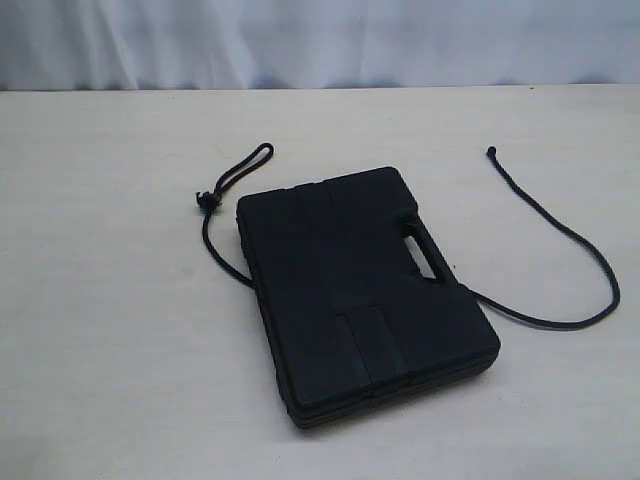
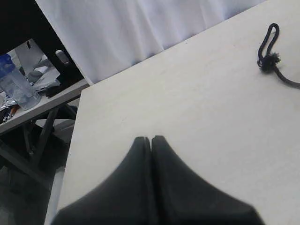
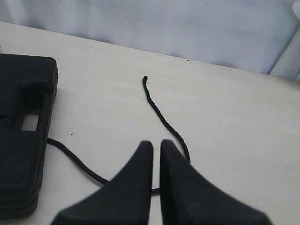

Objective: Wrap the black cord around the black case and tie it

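Observation:
The black case (image 1: 365, 290) lies flat in the middle of the table, handle slot toward the right. The black cord (image 1: 560, 228) runs under it. Its looped, knotted end (image 1: 207, 200) lies at the case's left, and its plain end curves out to the right. Neither gripper shows in the exterior view. My left gripper (image 2: 151, 138) is shut and empty above bare table, the cord's loop and knot (image 2: 268, 60) well away from it. My right gripper (image 3: 156, 142) is shut and holds nothing, hanging over the cord (image 3: 157, 112), with the case (image 3: 23, 154) off to one side.
A white curtain (image 1: 320, 40) hangs behind the table's far edge. In the left wrist view the table's side edge (image 2: 77, 122) drops off to a cluttered bench with a plastic bottle (image 2: 16, 84).

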Motion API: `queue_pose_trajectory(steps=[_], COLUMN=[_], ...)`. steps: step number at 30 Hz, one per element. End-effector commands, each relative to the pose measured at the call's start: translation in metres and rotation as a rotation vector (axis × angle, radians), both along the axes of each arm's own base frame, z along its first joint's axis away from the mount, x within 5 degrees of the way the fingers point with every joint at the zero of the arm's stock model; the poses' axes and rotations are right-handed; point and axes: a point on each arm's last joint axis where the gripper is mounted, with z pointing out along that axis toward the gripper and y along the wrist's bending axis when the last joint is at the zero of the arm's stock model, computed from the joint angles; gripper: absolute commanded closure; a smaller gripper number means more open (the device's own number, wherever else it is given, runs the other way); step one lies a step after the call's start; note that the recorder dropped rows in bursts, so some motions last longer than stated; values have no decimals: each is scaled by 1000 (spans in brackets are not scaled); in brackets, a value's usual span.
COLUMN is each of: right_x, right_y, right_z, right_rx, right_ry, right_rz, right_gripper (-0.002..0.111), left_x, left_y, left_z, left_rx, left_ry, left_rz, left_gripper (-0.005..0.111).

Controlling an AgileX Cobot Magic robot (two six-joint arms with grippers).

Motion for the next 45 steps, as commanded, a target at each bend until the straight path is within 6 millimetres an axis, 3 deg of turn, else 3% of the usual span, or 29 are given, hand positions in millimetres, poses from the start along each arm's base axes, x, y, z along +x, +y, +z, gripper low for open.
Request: queue_pose_trajectory(steps=[1,7,12,19,26,27,28,29,30,31,32,33,34,36,40,45], right_x=[0,0,-1,-1,-1,-1,0,0,1,2,2,2,-1,-6,-24,-16], right_y=[0,0,-4,-4,-4,-4,-4,-3,0,1,0,-4,-15,-33,-59,-50], right_z=[1,0,1,1,1,1,1,2,8,14,27,34,40,38,36,36], right_rx=[-5,-22,-148,-148,-148,-148,-141,-98,51,159,444,630,972,1301,1348,1408], right_ry=[-6,-5,4,4,4,4,1,-19,-93,-166,-321,-402,-532,-669,-939,-842], right_rz=[3,4,-5,-5,-5,-5,-5,-6,-6,-12,-49,-88,-190,-371,-651,-552], right_gripper=[103,103,103,103,103,103,103,103,103,103,103,103,103,103,103,103], left_x=[0,0,1,0,-11,-12,-14,-14,-14,-14,-11,-10,-9,-9,-8,-8], left_y=[1,2,2,2,2,2,2,2,2,2,2,2,2,2,2,2], left_z=[1,1,6,45,70,72,74,75,75,74,70,68,66,66,65,65], left_rx=[56,78,87,20,58,3,-167,-303,-636,-765,-955,-971,-976,-976,-978,-978], left_ry=[-3,1,-61,-509,-812,-844,-902,-930,-965,-962,-922,-899,-875,-877,-863,-861], left_rz=[-2,0,-1,18,33,23,-6,-33,-95,-114,-123,-112,-99,-100,-93,-92], left_gripper=[107,107,107,107,107,107,107,107,107,107,107,107,107,107,107,107])
